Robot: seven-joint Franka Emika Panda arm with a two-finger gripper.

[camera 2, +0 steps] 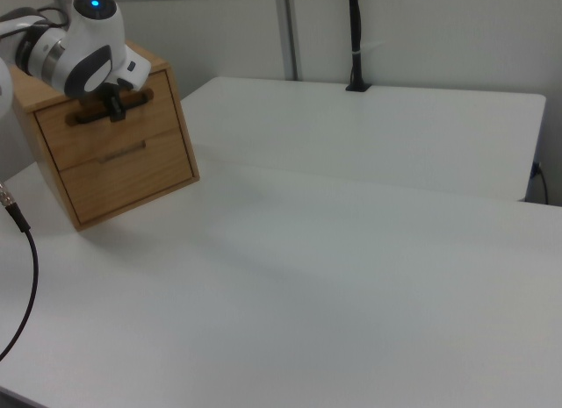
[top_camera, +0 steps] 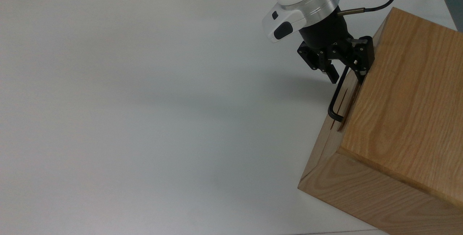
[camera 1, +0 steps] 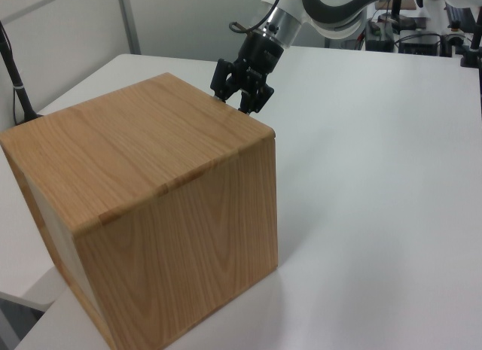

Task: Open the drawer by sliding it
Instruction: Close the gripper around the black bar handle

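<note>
Your black two-finger claw [top_camera: 346,74] straddles the thin black bar handle [top_camera: 337,99] of the oak-grain upper drawer [camera 2: 110,127], fingers partly apart, not clamped. Drawer sits closed within the oak cabinet [top_camera: 401,94] on the white worktop [top_camera: 144,101].

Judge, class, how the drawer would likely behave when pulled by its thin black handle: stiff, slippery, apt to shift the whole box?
The handle looks like rigid metal bar, so it probably won't flex. It is thin and smooth, so the gripper straddling its middle might slip. The cabinet merely rests on the smooth table, so it may slide along with the closed drawer.
</note>
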